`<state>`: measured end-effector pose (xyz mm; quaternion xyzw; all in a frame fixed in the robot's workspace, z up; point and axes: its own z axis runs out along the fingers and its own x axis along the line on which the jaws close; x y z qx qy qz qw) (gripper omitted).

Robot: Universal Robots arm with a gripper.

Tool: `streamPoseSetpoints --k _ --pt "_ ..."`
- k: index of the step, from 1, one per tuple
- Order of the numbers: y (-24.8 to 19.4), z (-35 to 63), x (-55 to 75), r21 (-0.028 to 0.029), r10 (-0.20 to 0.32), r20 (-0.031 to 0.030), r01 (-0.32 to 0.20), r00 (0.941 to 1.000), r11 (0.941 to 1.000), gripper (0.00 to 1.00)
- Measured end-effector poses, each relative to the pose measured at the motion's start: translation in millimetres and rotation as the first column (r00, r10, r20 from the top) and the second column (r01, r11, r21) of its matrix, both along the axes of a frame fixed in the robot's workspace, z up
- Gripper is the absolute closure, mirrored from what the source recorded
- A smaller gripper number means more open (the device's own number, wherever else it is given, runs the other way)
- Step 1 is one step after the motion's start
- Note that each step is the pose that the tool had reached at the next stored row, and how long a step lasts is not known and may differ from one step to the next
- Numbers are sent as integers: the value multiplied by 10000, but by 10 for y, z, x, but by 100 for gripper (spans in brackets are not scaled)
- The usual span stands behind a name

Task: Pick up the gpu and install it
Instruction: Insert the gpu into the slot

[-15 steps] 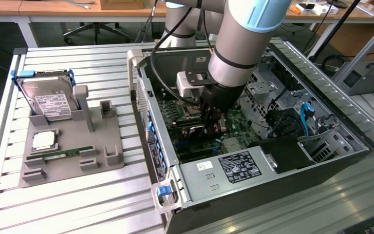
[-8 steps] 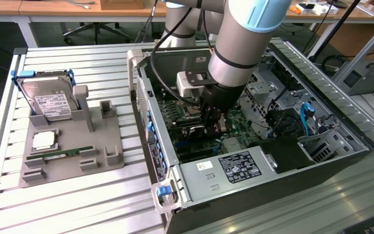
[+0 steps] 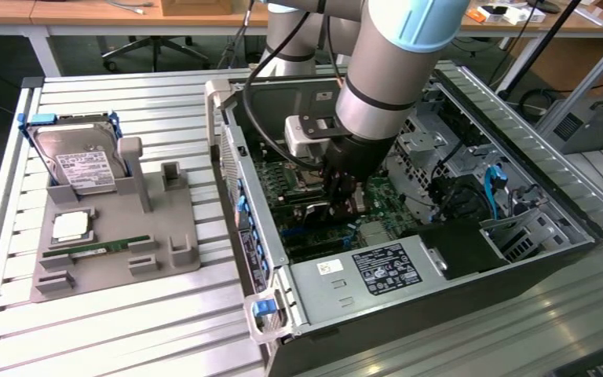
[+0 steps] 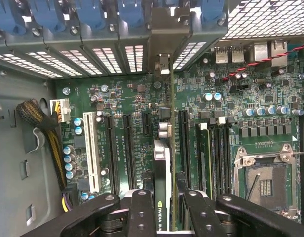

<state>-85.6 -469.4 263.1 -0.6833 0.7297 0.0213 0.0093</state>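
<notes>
Gpu [image 4: 163, 165] stands edge-on, clamped in the pincer [image 4: 164, 200] over the motherboard [image 4: 127, 96].

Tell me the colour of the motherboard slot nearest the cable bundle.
The slot is white, seen best in the wrist view.
</notes>
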Motion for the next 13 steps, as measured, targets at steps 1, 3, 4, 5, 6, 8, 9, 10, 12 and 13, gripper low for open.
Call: streamPoseSetpoints --k 1,3,4,5,6,8,9,10,12,13 --pt "0 2 0 0 37 0 -37 10000 10000 73" --pt "0 14 0 -1 101 -1 -101 9999 9999 73" --pt "0 16 0 1 116 0 -116 9999 9999 73" --pt "0 20 0 1 149 1 -149 9999 9999 73" --pt "0 21 0 1 175 0 -175 9998 9998 73" --pt "0 22 0 -1 220 0 -220 9998 9998 73" --pt "0 22 0 -1 230 0 -230 9997 9997 73" --pt "0 23 0 -2 258 -1 -258 9997 9997 73" --pt "0 22 0 -7 408 0 -408 9992 9992 73" --pt "0 22 0 -9 446 -1 -446 9990 9990 73"
